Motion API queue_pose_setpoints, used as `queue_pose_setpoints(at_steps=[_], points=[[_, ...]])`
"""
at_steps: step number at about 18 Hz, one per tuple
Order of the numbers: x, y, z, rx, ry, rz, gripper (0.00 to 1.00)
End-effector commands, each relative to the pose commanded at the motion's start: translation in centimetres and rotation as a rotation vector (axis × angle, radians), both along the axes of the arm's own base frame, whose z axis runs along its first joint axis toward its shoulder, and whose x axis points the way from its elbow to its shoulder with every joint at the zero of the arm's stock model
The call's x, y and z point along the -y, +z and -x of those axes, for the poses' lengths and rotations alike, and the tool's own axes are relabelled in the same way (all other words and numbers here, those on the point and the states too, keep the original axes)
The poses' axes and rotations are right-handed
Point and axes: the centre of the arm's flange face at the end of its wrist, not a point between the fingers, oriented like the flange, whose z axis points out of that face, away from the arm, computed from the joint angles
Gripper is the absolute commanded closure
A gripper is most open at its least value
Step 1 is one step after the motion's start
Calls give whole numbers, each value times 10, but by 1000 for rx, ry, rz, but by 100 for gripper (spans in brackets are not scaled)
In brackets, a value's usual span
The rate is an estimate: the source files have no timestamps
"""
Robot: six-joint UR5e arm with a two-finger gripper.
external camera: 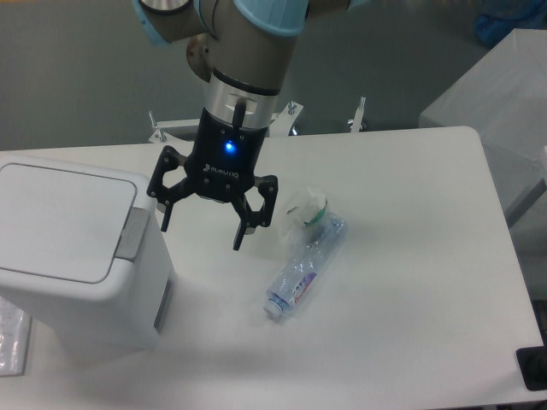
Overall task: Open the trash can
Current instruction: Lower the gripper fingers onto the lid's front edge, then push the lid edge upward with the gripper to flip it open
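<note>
The white box-shaped trash can (73,256) stands at the left of the table with its flat lid (60,218) shut. Its grey push tab (132,232) is on the right edge of the lid. My gripper (202,229) hangs above the table just right of the can, fingers pointing down and spread open, holding nothing. Its left fingertip (163,220) is close to the grey tab but apart from it.
A clear plastic bottle (305,265) with a label lies on the table right of the gripper, with a crumpled clear piece (306,205) by its upper end. A clear plastic item (10,342) shows at the lower left beside the can.
</note>
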Motion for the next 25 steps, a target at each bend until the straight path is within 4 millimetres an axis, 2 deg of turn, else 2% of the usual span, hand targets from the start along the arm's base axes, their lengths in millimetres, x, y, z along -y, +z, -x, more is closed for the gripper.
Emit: queue_pose_setpoints(at_steps=[6,12,18,25], points=[[2,-3,-2,5,1,4,0],[-11,-9,-20,13,-36,11,0],[-13,-11,-22,15,-42,12,0],[-22,-23,-27,24,-61,29,0]])
